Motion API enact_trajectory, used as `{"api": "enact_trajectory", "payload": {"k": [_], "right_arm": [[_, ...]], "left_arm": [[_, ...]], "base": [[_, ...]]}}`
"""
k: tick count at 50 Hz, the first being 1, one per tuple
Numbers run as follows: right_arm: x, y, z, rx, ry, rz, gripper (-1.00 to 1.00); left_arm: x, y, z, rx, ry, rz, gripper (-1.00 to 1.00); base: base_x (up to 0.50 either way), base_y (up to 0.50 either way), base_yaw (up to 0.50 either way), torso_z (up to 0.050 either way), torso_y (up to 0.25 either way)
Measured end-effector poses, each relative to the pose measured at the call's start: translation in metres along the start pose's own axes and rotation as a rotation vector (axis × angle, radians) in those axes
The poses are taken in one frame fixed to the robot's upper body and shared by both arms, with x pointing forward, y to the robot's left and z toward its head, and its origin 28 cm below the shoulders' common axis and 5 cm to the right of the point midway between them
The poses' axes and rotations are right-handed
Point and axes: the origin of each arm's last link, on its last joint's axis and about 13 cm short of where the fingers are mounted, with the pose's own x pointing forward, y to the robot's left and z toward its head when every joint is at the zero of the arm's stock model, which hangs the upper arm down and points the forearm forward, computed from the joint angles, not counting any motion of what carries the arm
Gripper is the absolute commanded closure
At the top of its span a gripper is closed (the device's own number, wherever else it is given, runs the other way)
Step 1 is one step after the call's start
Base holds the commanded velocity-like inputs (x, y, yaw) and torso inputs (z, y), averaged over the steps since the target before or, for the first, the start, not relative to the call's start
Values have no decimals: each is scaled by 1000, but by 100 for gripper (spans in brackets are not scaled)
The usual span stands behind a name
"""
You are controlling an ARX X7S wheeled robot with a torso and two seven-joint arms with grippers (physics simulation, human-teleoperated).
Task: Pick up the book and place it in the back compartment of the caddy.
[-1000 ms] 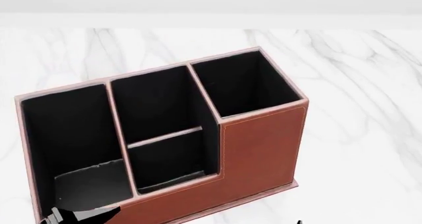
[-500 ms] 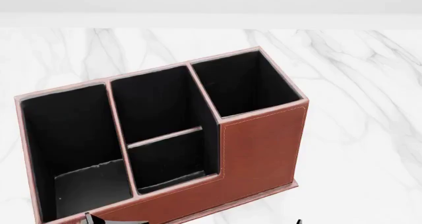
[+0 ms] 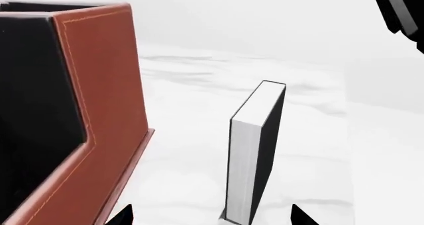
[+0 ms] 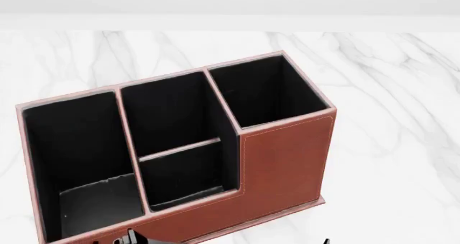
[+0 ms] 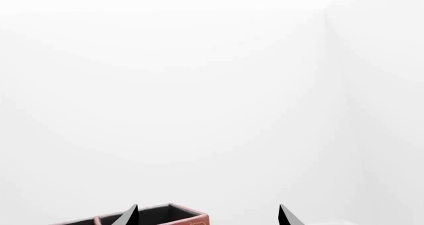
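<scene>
The black book (image 3: 255, 150) stands upright on the marble table, white page edge toward my left wrist camera, just right of the caddy's brown wall (image 3: 109, 101). My left gripper (image 3: 212, 216) is open, its tips wide apart either side of the book's base, touching nothing. The book is out of the head view. There the reddish-brown caddy (image 4: 287, 158) fills the middle, and the back compartment (image 4: 183, 174) is the tall pocket at the right. A left gripper tip (image 4: 133, 236) shows at the bottom edge. My right gripper (image 5: 207, 216) is open and empty, above the caddy's rim (image 5: 159, 214).
The caddy also has a long pocket (image 4: 79, 152) at the left, a middle pocket (image 4: 165, 109) and a small pocket (image 4: 262, 90) in front of it. White marble table (image 4: 388, 93) surrounds it. A black arm part (image 3: 397, 6) hangs beyond the book in the left wrist view.
In the head view my left gripper has slid right along the bottom edge, from over the long left pocket to below the caddy's front wall. The caddy has not moved.
</scene>
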Motion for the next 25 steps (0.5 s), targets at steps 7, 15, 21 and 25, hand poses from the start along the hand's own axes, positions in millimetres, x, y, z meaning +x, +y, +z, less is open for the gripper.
{"api": "enact_trajectory", "payload": {"k": [7, 15, 21, 25], "right_arm": [[0, 0, 0, 0, -1, -1, -100], [0, 0, 0, 1, -1, -1, -100], [0, 0, 0, 0, -2, 0, -100], [0, 0, 0, 0, -1, 1, -100]], "left_arm": [[7, 1, -1, -1, 8, -21, -100], [14, 2, -2, -2, 17, -42, -100], [20, 3, -3, -7, 23, -53, -100], [23, 5, -3, -10, 26, -58, -100]], "base": [[0, 0, 0, 0, 0], [0, 0, 0, 0, 0], [0, 0, 0, 0, 0], [0, 0, 0, 0, 0]]}}
